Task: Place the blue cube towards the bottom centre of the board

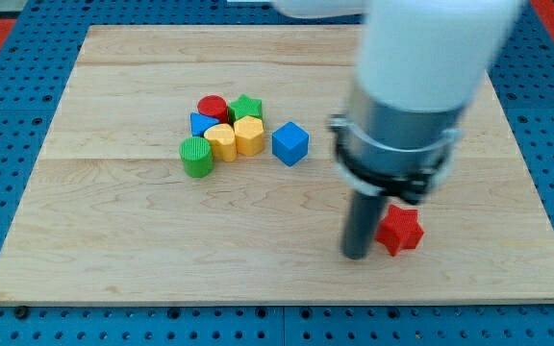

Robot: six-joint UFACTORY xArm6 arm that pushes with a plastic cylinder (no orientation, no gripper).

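Note:
The blue cube [290,143] sits on the wooden board [113,250], a little above and left of centre, just right of a cluster of blocks. My tip [357,255] rests on the board toward the view's bottom right, well below and to the right of the blue cube, apart from it. A red star-shaped block [400,230] lies right beside my tip, on its right, touching or nearly so.
The cluster left of the blue cube holds a red cylinder [212,107], a green star [247,107], a second blue block [201,124], two yellow blocks [222,141] [249,135] and a green cylinder [197,157]. The arm's white and grey body [416,86] hides the board's upper right.

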